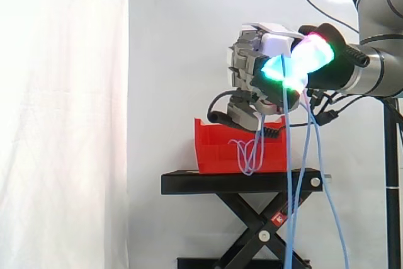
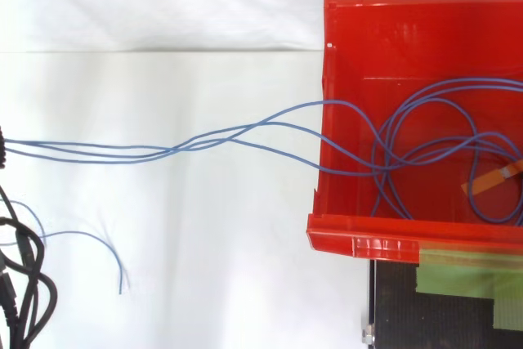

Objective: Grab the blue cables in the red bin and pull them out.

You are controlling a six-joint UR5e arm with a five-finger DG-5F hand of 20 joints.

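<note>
The robot hand was curled shut on the cables above the bin; you needed a firm, steady draw away until the coils inside cleared its rim.

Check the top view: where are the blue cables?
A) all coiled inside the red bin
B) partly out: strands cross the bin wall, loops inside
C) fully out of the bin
B: the blue cables run out over the wall of the red bin, while loops of them lie on its floor.
</note>
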